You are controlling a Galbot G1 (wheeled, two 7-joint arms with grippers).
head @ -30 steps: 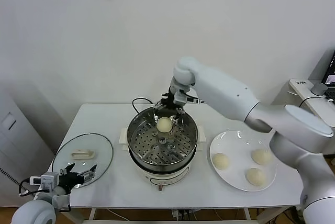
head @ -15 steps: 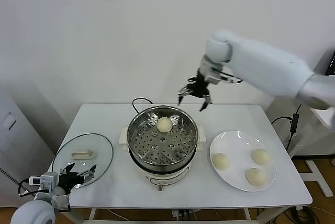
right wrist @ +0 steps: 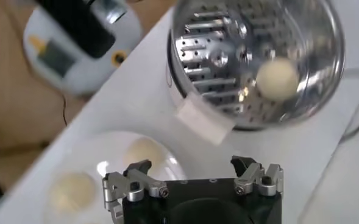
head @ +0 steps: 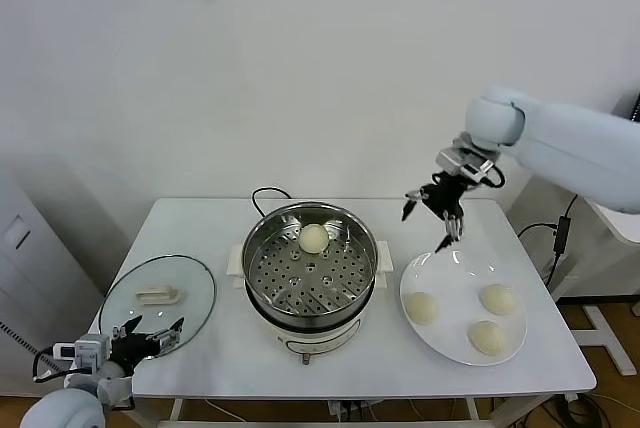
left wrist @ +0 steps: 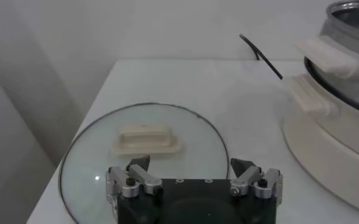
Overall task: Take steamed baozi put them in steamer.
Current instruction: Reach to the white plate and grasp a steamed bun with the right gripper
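One baozi (head: 314, 238) already lies inside the steamer (head: 311, 274), on the perforated tray, near the back wall of the pot. Three more baozi wait on the white plate (head: 445, 271) to the right of the steamer: one (head: 421, 307) on the side near the pot, one (head: 497, 299) on the far right, and one (head: 488, 337) toward the front edge. So, in my judgement, about one quarter of the task is done and three buns are left to carry.

The right tool (head: 434, 206) hangs in the air above the back rim of the plate, between the steamer and the plate. Its fingers are spread wide and hold nothing. It seems ready for the next bun, but it has not yet come down to any of them.

The left tool (head: 148, 336) is parked low at the front left corner of the counter (head: 204, 218), just beside the glass lid (head: 158, 295) that lies flat there. Its fingers are also spread, and it is empty.

The steamer stands open, with the lid off, so nothing blocks the way for the remaining buns. There is free space on the tray in front of the bun that is already there.
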